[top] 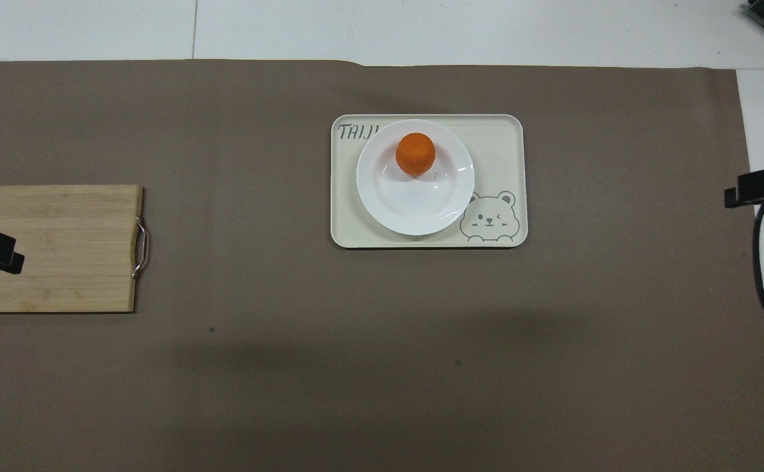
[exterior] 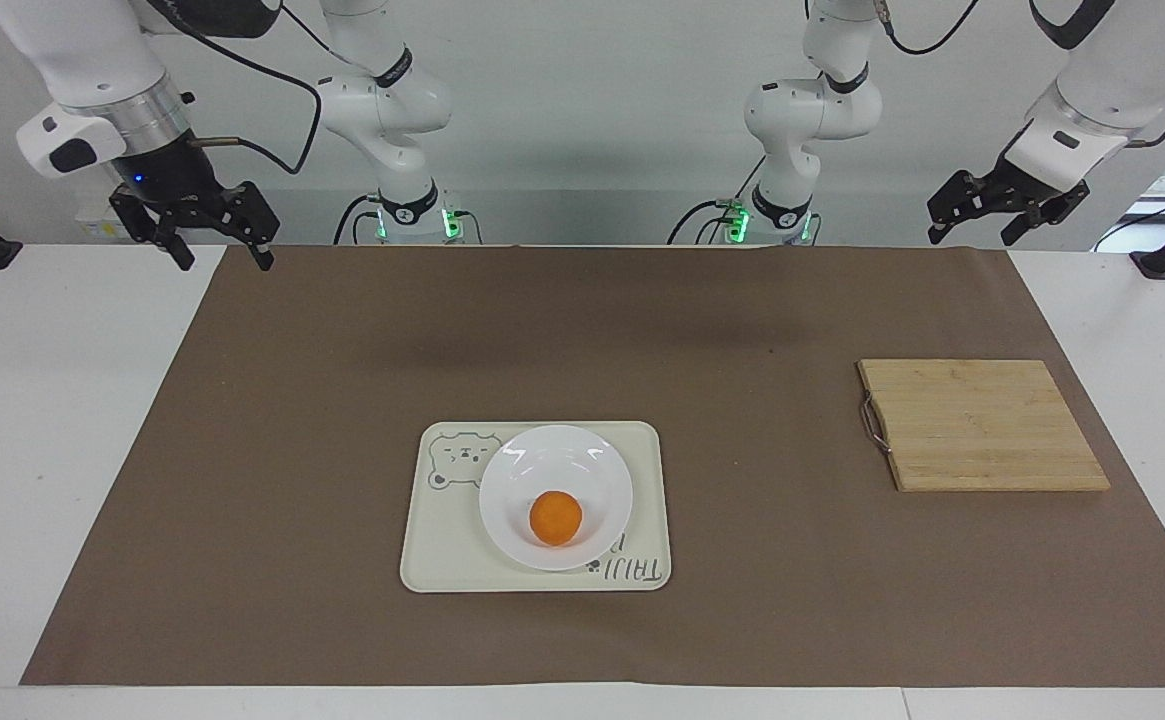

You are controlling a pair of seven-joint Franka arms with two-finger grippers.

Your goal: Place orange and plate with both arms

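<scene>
Brown mat covers the white tabletop [exterior: 42,420]. Orange [exterior: 554,518] sits in the white plate [exterior: 592,465], plate on the bear-print tray [exterior: 422,560] mid-mat. Right tool [exterior: 194,226] released, raised over the mat corner at its own end; left tool [exterior: 1004,202] released, raised near the bamboo cutting board [exterior: 982,425]. Neither grasps anything. Plate lies toward table centre from both tools, well apart; right tool looks slightly nearer. Placement looks done.
</scene>
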